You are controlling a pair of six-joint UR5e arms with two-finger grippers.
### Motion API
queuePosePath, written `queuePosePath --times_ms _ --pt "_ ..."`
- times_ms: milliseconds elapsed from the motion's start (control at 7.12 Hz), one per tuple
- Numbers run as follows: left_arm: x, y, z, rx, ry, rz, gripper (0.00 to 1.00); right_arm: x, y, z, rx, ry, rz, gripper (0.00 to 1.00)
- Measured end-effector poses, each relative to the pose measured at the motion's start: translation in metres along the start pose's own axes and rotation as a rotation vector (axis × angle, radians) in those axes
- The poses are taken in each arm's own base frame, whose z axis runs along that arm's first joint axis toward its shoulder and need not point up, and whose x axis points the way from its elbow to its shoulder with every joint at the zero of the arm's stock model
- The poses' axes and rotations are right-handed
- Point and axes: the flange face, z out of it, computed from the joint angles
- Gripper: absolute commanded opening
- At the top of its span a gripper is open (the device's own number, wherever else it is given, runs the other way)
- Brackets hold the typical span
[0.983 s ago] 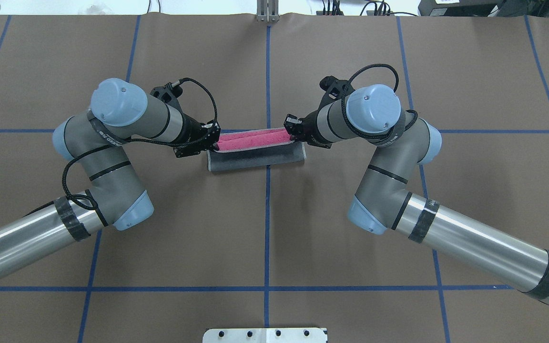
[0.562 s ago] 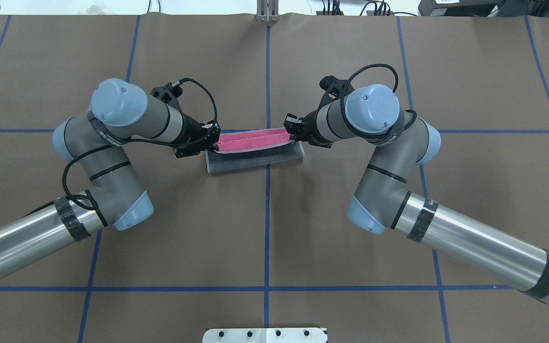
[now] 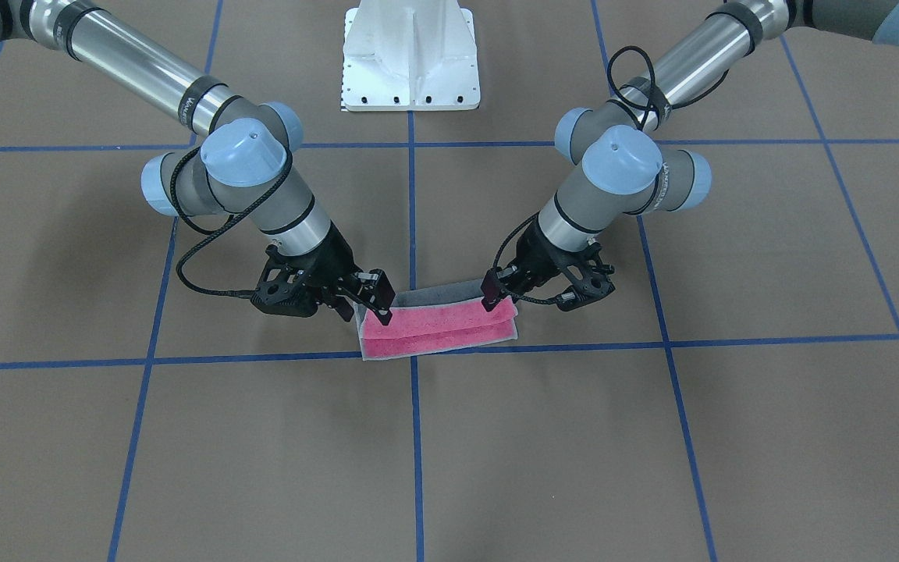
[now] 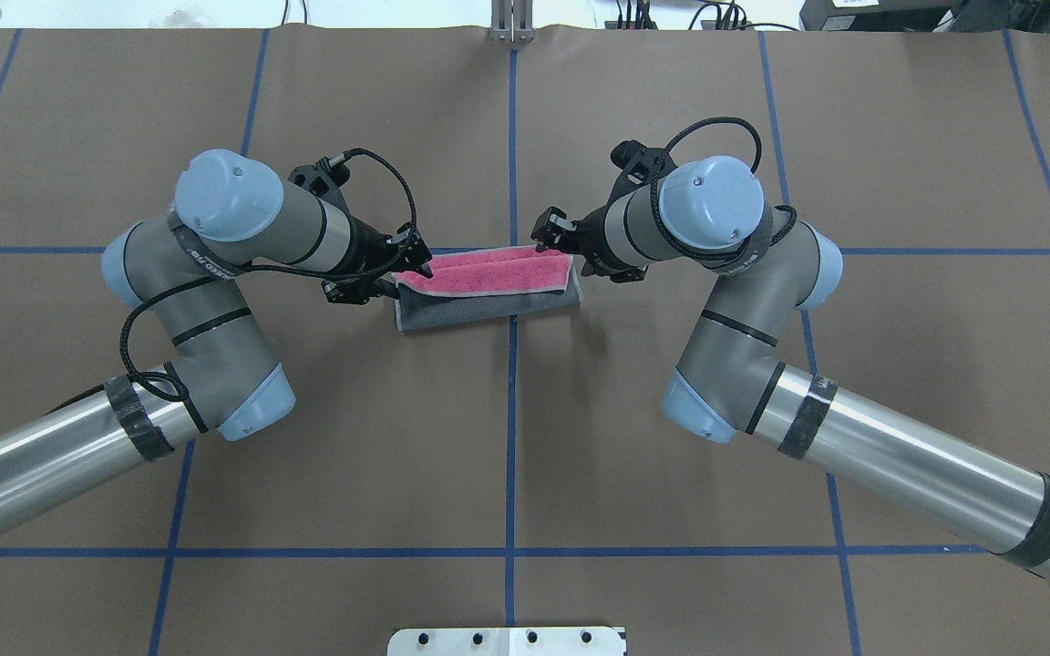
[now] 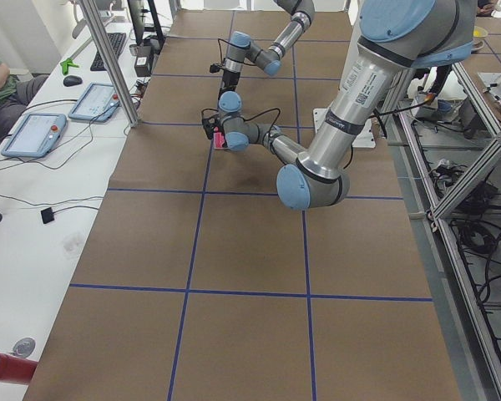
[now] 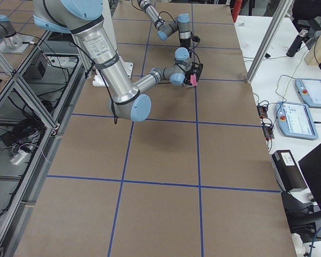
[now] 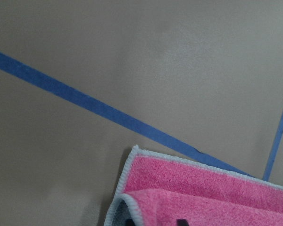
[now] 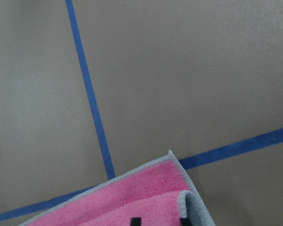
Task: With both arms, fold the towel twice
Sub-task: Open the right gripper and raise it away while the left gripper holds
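Brown paper crossed by blue tape lines covers the surface [image 4: 507, 437], and near its middle lies the small pink and dark grey terry towel [image 4: 488, 287] with a pale grey hem, folded into a narrow strip. Pink faces up on its far side, with a dark grey band along the edge nearer the robot. The left black two-finger gripper [image 4: 416, 264] is opening to let go of one short end of the upper pink layer, and the right black two-finger gripper [image 4: 545, 239] is at the opposite end, jaws opening to let go of the top flap. In the front-facing view the left gripper [image 3: 490, 300] and right gripper [image 3: 381, 312] are letting go of the upper flap's corners just above the lower pink layer. A white pedestal base [image 3: 410, 55] stands behind.
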Motion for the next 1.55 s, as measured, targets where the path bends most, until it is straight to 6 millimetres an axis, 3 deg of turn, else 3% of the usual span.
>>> queuePosePath --times_ms 421,1124,1545 --pt "0.004 0.005 0.002 -0.006 0.004 -0.006 1.00 0.002 -0.016 -0.008 -0.013 0.001 0.009 1.00" --pt "0.026 0.021 0.022 0.000 0.006 -0.034 1.00 0.029 -0.071 -0.034 -0.036 0.020 -0.022 1.00" --pt "0.057 0.030 0.036 -0.005 0.011 -0.046 1.00 0.047 -0.098 -0.046 -0.046 0.033 -0.040 1.00"
